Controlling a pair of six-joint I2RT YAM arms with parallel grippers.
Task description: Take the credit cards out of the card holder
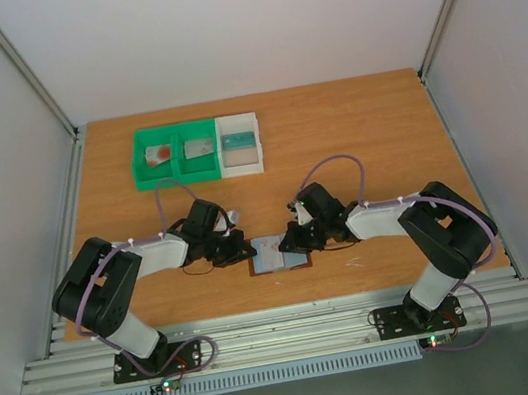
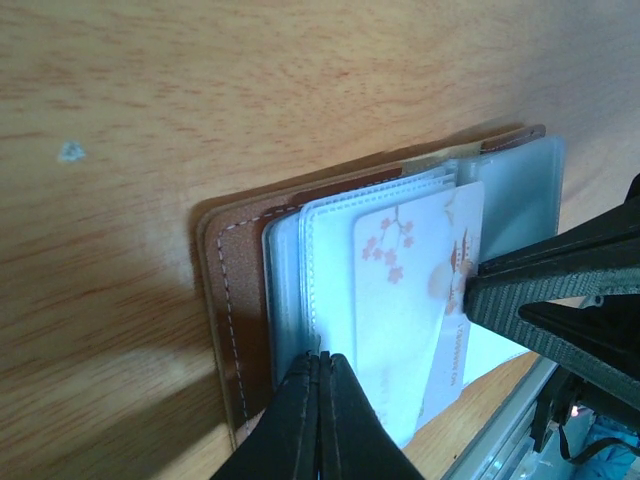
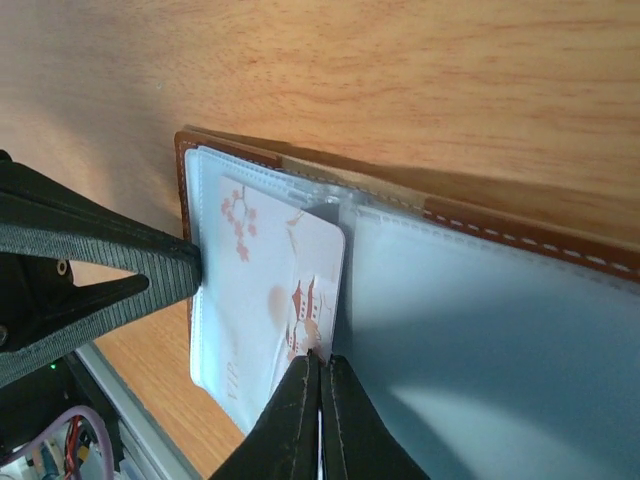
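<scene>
The brown card holder (image 1: 280,255) lies open on the table between my two grippers, its clear sleeves fanned out. In the left wrist view its leather cover (image 2: 238,300) shows beside a whitish credit card (image 2: 410,290) printed with blossoms and a pagoda. My left gripper (image 2: 322,358) is shut on the near edge of a sleeve. My right gripper (image 3: 320,358) is shut on the edge of that same credit card (image 3: 270,280), which sticks partly out of its sleeve. The empty sleeve (image 3: 480,350) spreads to the right over the leather (image 3: 480,215).
At the back of the table stand a green bin (image 1: 177,174) with two compartments and a white bin (image 1: 243,166), each holding a small flat card-like piece. The metal rail of the table's near edge (image 1: 287,335) runs just in front of the card holder.
</scene>
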